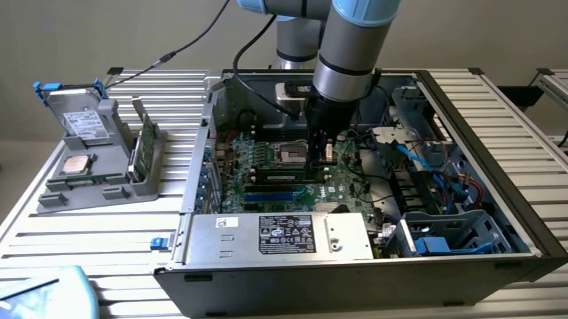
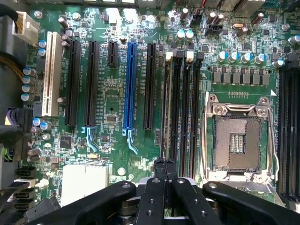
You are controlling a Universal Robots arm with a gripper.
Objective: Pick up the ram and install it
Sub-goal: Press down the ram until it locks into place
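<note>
The ram (image 2: 163, 108) shows edge-on in the wrist view as a thin strip standing in the outermost of the black memory slots (image 2: 180, 108). In the exterior view the ram (image 1: 282, 178) is a dark stick with a green edge, upright on the motherboard (image 1: 266, 193) inside the open computer case. My gripper (image 2: 164, 163) is shut, its two fingertips together right over one end of the stick. Whether they touch it I cannot tell. Seen from outside, the gripper (image 1: 320, 156) reaches straight down into the case beside the processor socket (image 1: 293, 154).
The empty processor socket (image 2: 236, 136) lies just beside the memory slots, and long expansion slots, one of them blue (image 2: 130, 84), lie on the other side. A silver power supply (image 1: 284, 236) fills the case front. A grey parts holder (image 1: 89, 173) stands at the exterior view's left.
</note>
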